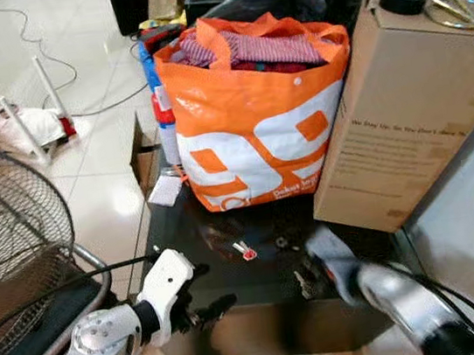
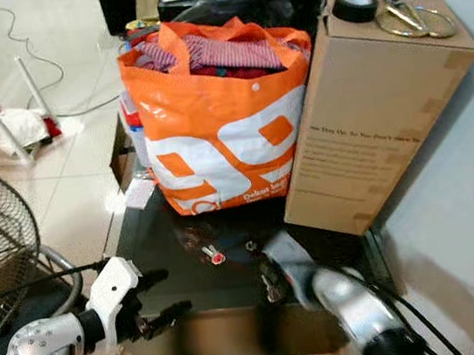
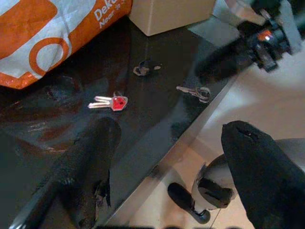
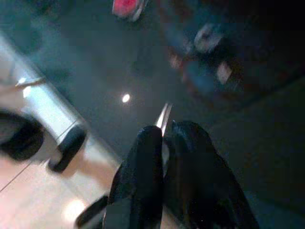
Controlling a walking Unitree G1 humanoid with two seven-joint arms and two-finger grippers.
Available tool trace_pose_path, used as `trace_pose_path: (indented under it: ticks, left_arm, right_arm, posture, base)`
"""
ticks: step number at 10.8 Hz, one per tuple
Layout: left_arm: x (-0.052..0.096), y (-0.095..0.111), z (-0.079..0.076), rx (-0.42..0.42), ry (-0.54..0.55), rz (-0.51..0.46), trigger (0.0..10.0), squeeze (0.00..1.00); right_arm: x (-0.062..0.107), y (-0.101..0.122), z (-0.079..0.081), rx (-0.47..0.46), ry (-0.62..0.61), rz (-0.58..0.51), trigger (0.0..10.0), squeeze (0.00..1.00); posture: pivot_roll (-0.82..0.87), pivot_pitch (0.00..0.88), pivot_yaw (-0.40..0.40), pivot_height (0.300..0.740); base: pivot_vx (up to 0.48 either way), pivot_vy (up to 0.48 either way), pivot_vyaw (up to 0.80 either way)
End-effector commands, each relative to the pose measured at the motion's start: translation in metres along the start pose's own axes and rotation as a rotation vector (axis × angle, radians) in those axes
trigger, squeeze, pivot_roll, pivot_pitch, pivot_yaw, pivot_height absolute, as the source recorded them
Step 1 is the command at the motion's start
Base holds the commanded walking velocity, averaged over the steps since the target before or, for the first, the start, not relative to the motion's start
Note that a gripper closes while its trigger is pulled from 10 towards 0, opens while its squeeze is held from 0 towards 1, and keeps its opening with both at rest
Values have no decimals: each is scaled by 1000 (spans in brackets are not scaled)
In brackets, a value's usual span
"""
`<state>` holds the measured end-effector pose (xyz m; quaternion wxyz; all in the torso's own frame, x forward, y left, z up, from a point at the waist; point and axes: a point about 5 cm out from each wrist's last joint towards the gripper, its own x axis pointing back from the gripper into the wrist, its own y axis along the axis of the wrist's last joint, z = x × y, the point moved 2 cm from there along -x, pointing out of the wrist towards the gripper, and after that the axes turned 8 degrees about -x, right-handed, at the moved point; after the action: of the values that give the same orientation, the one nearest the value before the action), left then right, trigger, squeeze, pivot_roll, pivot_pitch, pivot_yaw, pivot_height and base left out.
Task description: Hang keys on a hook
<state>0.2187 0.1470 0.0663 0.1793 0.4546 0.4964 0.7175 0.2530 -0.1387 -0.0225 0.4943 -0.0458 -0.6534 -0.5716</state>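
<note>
keys on black table, near edge
right gripper point(image 4: 162, 138) above a silver key point(image 4: 164, 117); left gripper point(image 3: 171, 157) wide apart, near the red-tagged key point(image 3: 109, 102); orange bag point(image 1: 257, 130) behind.

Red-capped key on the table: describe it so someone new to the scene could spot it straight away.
Find the big orange shopping bag standing on the black glossy table. In front of the bag, toward the robot, a small key with a red head lies flat on the dark top. The other keys nearby are plain grey metal; only this one has the red cap.
</note>
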Motion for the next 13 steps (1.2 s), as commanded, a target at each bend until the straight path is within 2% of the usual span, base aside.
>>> trace_pose_path:
  ticks: [1, 3, 5, 7, 8, 9, 12, 13]
  left_arm:
    - [-2, -1, -3, -3, -13, 5, 10000, 0]
    - [-2, -4, -4, 2, -25, 18, 10000, 0]
    - [0, -7, -6, 8, -43, 39, 10000, 0]
    - [2, -9, -6, 10, -46, 49, 10000, 0]
    - [3, -8, -7, 22, -55, 47, 10000, 0]
    - [4, -5, -7, 43, -70, 33, 10000, 1000]
    - [2, 1, -1, 33, -38, 4, 10000, 1000]
    - [1, 3, 1, 31, -38, 0, 10000, 1000]
  right_arm:
    - [3, -2, 3, 0, 43, 25, 10000, 1000]
    - [-1, -3, 7, -6, 65, 37, 10000, 1000]
    - [-24, -4, 13, -34, 26, 43, 10000, 1000]
    - [-29, -11, 9, -41, -20, 71, 10000, 1000]
    - [-26, -28, 2, -6, -74, 107, 10000, 1000]
    - [-21, -33, -3, -1, -70, 102, 10000, 1000]
    - [-18, -28, -11, 28, -103, 66, 10000, 1000]
    - [-21, -14, -11, 32, -110, 29, 10000, 1000]
  posture:
    - [-105, 33, -61, 740]
    - [-106, 37, -62, 740]
    - [-103, 40, -64, 740]
    - [-99, 44, -64, 740]
    - [-96, 46, -62, 740]
    - [-96, 46, -60, 740]
    - [-98, 45, -56, 740]
    - [-98, 44, -52, 740]
  base:
    - [0, 0, 0]
    - [0, 0, 0]
    - [0, 0, 0]
    - [0, 0, 0]
    - [0, 0, 0]
    - [0, 0, 0]
    - [0, 0, 0]
    - [0, 0, 0]
